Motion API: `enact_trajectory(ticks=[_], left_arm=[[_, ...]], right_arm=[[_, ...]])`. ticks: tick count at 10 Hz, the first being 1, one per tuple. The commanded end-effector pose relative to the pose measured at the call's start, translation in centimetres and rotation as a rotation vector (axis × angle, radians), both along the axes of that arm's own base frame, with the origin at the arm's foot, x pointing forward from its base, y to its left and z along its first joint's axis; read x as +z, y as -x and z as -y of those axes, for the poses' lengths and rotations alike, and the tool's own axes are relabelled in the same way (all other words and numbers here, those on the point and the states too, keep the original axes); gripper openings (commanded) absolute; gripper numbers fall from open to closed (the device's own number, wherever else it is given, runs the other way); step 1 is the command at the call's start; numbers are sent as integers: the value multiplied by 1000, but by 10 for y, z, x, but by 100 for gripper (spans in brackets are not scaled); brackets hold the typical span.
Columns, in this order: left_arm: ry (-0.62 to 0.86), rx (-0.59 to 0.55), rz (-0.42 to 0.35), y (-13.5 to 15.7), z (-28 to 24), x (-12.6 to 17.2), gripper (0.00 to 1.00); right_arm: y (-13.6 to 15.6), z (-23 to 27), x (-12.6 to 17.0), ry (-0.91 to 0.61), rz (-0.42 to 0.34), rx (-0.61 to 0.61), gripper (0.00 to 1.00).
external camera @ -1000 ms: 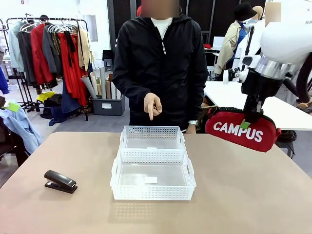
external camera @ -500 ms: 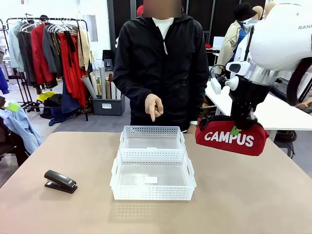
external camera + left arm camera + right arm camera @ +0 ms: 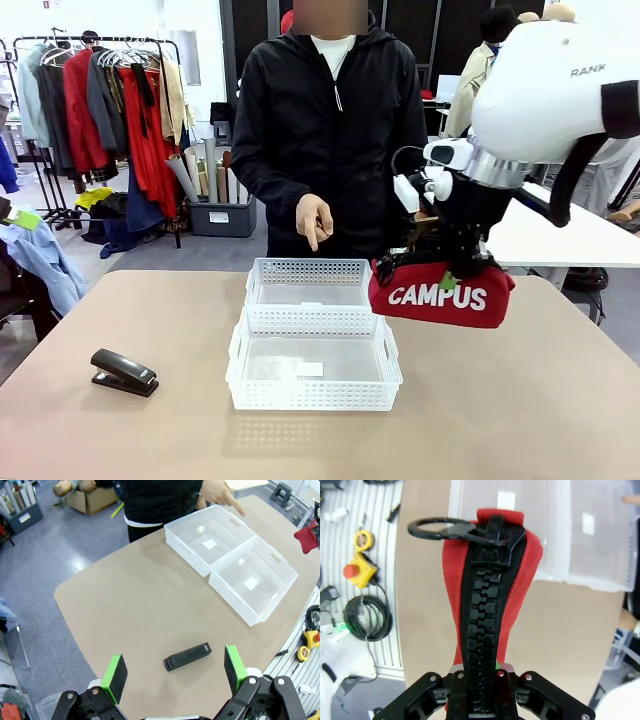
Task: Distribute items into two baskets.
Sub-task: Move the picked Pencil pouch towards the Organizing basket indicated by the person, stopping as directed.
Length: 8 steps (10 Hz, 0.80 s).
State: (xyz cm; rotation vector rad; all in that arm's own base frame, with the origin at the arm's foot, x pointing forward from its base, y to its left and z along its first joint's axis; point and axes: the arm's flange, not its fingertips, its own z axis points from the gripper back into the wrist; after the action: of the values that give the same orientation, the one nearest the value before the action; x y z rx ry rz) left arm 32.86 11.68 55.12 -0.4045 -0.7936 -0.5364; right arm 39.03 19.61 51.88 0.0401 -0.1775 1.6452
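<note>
Right end effector [image 3: 449, 280] is clamping shut on the top seam of the red CAMPUS pouch [image 3: 440, 296] and is holding it in the air above the desk [image 3: 520, 410], lettering facing the robot. Pouch is hanging roughly level, just right of the two white baskets, with its left end lying close to the right rim of the far basket [image 3: 312, 270] in the front view. In the right wrist view the black zipper is running straight up from the end effector [image 3: 479, 682] along the pouch [image 3: 520, 575], with the ring pull at the far tip overlapping a basket edge. Near basket [image 3: 313, 398] is sitting touching the far one, end to end. Black stapler [image 3: 124, 372] is lying on the desk well to the left of the baskets. Left end effector [image 3: 175, 671] is hovering with its jaws spread wide off to the left of the stapler [image 3: 187, 656], gripping nothing. Person's hand [image 3: 313, 217] is pointing a finger down over the far basket [image 3: 185, 550]; the near basket [image 3: 240, 600] is lying beside it.
</note>
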Motion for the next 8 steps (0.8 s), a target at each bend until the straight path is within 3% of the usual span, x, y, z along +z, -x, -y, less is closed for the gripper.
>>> enact_trajectory(ticks=[1,6,7,8], left_arm=[[13,-18,12,0,0,0,100],[13,-18,12,0,0,0,100],[13,-18,12,0,0,0,100],[13,-18,12,0,0,0,100]], right_arm=[[-10,-16,-1,-38,-1,84,0],[-18,-56,-9,4,-44,160,0],[-14,-20,-9,35,-33,162,0],[-13,25,-5,9,-70,83,0]])
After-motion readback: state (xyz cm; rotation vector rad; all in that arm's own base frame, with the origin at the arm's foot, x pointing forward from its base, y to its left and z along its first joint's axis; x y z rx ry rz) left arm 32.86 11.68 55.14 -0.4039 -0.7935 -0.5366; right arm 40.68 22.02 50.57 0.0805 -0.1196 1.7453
